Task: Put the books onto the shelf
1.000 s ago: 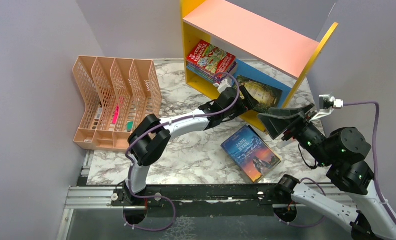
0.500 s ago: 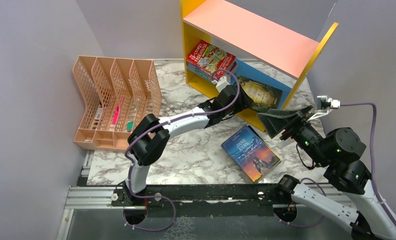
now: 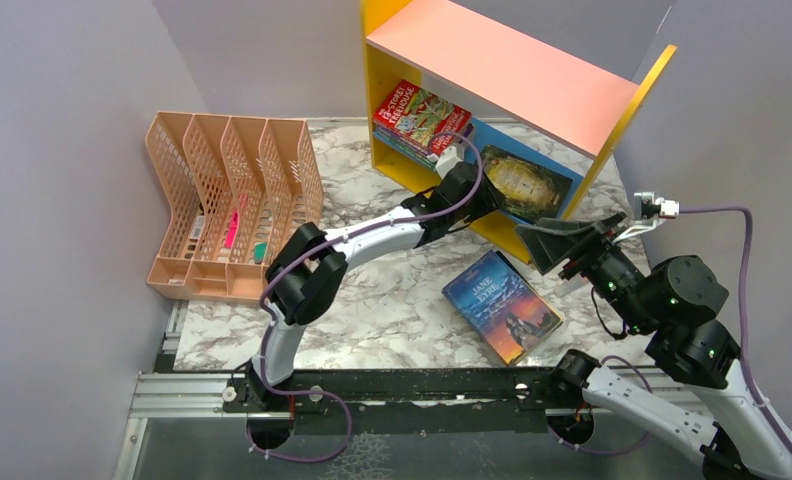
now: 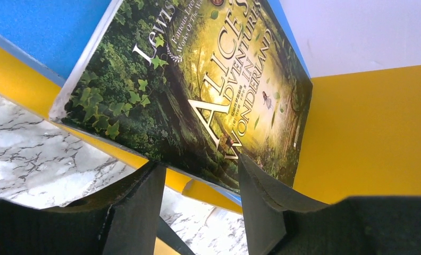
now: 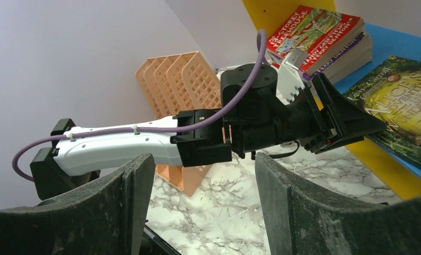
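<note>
Left claw [image 4: 198, 166] is spread, nothing pinched. Its fingertips [image 4: 154, 171] sit at the near long edge of the Alice book [image 4: 198, 90]; whether they touch it is unclear. The wrist view cuts off the book's far left corner at the top. The book lies flat, cover up, on the shelf's blue lower board [image 4: 33, 26]. Its long axis runs crosswise to the claw, along the board's front lip, with the title head to the claw's left. A yellow side panel [image 4: 368, 127] is to the claw's right. Beyond and left is the Treehouse stack [image 3: 422, 118], its lower books mostly hidden.

Right claw [image 5: 198, 175] is spread wide and empty. Jane Eyre [image 3: 500, 305] lies flat on the tabletop [image 3: 392, 300] below and beside it, long axis diagonal.
</note>
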Available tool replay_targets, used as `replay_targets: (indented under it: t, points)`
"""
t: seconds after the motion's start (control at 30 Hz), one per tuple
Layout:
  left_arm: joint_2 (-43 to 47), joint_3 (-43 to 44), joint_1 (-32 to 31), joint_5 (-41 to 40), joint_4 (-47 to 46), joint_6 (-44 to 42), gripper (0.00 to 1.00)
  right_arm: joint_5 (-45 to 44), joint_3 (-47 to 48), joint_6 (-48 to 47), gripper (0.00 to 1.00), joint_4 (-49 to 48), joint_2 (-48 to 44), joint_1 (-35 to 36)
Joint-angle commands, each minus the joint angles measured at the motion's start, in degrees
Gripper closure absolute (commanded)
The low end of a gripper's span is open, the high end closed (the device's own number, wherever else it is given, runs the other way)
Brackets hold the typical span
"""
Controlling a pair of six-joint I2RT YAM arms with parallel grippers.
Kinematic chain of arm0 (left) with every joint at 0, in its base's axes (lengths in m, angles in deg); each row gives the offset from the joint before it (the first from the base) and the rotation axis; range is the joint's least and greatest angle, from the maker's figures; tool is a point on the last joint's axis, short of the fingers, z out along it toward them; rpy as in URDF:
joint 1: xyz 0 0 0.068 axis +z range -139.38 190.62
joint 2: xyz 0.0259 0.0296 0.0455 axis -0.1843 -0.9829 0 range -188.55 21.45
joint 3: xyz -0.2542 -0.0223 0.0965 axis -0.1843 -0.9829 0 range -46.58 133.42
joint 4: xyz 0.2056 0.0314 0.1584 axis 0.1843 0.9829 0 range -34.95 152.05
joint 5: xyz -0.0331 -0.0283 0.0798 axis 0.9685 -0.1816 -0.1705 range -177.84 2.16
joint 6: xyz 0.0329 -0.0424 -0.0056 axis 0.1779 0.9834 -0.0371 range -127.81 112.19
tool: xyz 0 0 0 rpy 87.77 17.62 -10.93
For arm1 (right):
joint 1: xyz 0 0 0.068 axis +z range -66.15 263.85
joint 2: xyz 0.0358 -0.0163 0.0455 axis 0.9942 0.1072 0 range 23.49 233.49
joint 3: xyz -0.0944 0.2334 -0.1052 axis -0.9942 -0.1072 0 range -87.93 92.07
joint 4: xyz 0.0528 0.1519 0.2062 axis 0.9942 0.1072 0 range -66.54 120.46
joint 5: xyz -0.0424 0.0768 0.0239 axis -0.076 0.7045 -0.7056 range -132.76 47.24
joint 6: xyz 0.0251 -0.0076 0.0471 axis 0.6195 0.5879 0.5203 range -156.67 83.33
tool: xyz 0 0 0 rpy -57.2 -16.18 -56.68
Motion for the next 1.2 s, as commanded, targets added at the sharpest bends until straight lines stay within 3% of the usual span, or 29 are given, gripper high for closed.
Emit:
replay_targets:
  t: [0.0,0.2,0.53,0.93,1.03,1.17]
  points:
    - [-0.87,3.4,1.41,1.35,1.22,-2.2,0.47,-2.27,-0.56,0.15,0.27,1.17,-0.84,0.15]
    - [-1.02,4.8,3.52,3.33,3.34,-5.32,0.47,-2.56,-0.81,-0.01,0.27,1.39,-0.85,0.13]
    - [0.01,4.89,4.95,0.5,6.29,-8.81,0.63,-2.48,-0.93,0.76,0.27,1.86,-0.65,0.15]
    - [-0.36,6.09,6.62,-0.45,8.42,-10.9,0.64,-2.15,-0.79,1.75,0.27,2.31,-0.5,0.15]
    - [-0.09,6.13,6.84,-0.82,8.82,-11.4,0.64,-1.96,-0.93,1.84,0.27,2.37,-0.28,0.13]
    - [0.94,6.13,6.86,2.14,8.69,-13.26,0.49,-1.87,-1.24,1.91,0.27,3.1,0.05,0.15]
